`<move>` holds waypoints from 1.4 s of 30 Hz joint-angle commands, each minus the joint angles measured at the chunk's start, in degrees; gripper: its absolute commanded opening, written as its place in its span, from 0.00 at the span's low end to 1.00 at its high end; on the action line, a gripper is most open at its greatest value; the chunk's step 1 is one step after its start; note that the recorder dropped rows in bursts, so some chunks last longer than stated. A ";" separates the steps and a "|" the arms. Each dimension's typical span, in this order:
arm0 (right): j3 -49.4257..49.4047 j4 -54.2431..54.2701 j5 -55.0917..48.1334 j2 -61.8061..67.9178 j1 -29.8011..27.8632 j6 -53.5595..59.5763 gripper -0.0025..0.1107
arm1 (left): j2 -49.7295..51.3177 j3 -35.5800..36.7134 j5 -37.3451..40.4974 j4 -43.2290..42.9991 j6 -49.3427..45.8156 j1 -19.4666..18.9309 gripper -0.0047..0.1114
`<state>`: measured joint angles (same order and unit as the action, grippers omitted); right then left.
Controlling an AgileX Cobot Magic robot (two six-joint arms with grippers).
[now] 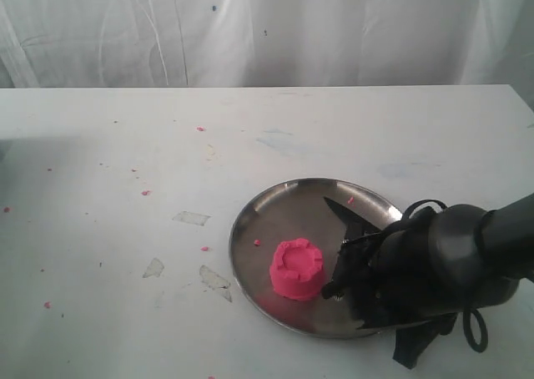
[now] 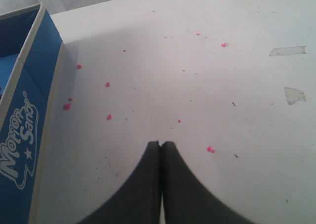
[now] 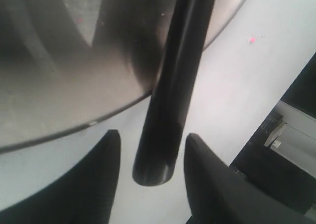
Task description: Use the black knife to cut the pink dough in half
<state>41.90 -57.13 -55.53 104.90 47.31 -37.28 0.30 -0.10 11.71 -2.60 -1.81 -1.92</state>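
Exterior view: right arm is hanging over the round steel plate (image 1: 275, 208) on the white table (image 1: 125, 145), pink dough inside.
Plate is holding the pink dough (image 1: 296, 268), an uncut castle-shaped lump with notched rim, and the black knife (image 3: 173, 86), whose handle is jutting past the rim. Right gripper (image 3: 150, 157) is straddling that handle, fingers apart, not touching. Left gripper (image 2: 161, 146) is sitting pressed together over bare table beside a blue box (image 2: 24, 115). Pink crumbs (image 2: 108, 117) are dotting the table.
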 commanded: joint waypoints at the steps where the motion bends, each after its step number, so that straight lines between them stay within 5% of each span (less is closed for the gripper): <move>1: 0.31 -2.04 0.07 0.98 0.03 -2.59 0.37 | -0.30 0.10 -0.22 0.19 0.31 0.03 0.04; 10: 0.31 -3.30 -0.35 0.98 0.03 -4.40 0.35 | -0.30 0.10 -0.22 0.19 0.31 0.03 0.04; 30: 0.31 -2.52 -1.82 0.98 0.03 -4.54 0.02 | -0.30 0.10 -0.22 0.19 0.31 0.03 0.04; 42: 2.00 -1.64 -4.46 -2.17 0.03 -4.89 0.02 | -0.30 0.10 -0.22 0.19 0.31 0.03 0.04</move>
<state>43.47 -59.54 -59.20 104.68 47.31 -42.02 0.30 -0.10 11.71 -2.60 -1.81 -1.92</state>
